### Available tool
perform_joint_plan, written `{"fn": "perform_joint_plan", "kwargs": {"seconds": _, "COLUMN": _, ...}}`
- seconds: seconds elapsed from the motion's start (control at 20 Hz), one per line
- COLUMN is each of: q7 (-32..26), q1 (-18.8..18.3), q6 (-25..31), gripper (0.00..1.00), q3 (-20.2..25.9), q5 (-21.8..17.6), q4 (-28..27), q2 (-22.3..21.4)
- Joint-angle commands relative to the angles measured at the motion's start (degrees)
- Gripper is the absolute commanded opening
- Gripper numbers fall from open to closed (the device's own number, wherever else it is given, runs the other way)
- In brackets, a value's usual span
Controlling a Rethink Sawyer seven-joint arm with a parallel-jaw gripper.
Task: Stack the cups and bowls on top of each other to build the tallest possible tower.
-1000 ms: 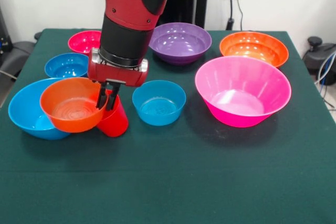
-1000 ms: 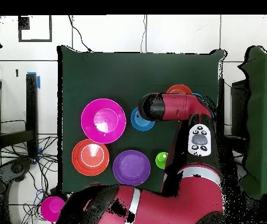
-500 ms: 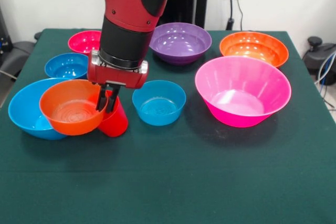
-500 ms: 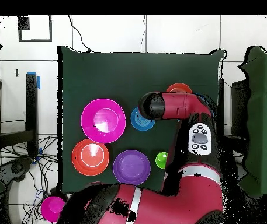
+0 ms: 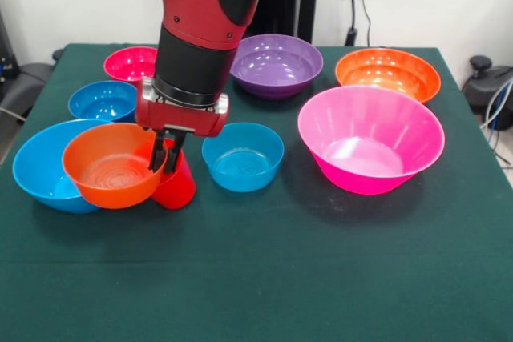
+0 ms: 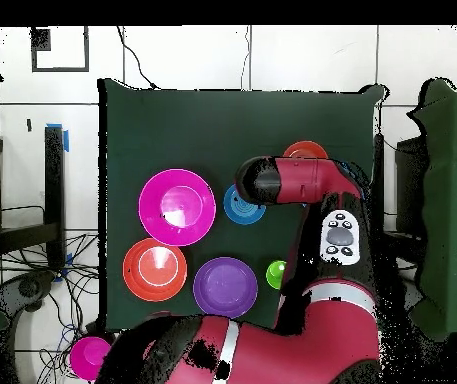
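Observation:
My gripper (image 5: pixel 165 154) is shut on the right rim of an orange bowl (image 5: pixel 108 167). The bowl hangs slightly tilted over the right edge of the large light blue bowl (image 5: pixel 36 167). A red cup (image 5: pixel 178 187) stands just behind and right of the fingers. The huge hot-pink bowl (image 5: pixel 370 138) stands alone at the right, also seen as the pink bowl (image 6: pixel 177 207) from above. Overhead, the arm hides the gripper, and only an arc of the held orange bowl (image 6: pixel 305 151) shows. A green cup (image 6: pixel 275 272) stands beside the arm.
A small blue bowl (image 5: pixel 242 156) sits in the middle. The purple bowl (image 5: pixel 276 64) and a second orange bowl (image 5: pixel 388 74) are at the back. A small blue bowl (image 5: pixel 101 100) and a magenta bowl (image 5: pixel 130 63) stand at the back left.
The gripper and the orange bowl have sunk a little and drifted slightly right. Nothing else has moved.

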Motion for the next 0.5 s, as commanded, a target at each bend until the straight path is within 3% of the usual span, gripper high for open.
{"fn": "perform_joint_plan", "kwargs": {"seconds": 0.05, "q7": -0.3, "q1": 1.7, "q6": 7.3, "gripper": 0.00, "q3": 5.5, "q5": 0.3, "q4": -3.7, "q2": -0.5}}
{"fn": "perform_joint_plan", "kwargs": {"seconds": 0.5, "q7": -1.1, "q1": 2.0, "q6": 10.0, "gripper": 0.00, "q3": 5.7, "q5": 0.8, "q4": -5.5, "q2": -1.3}}
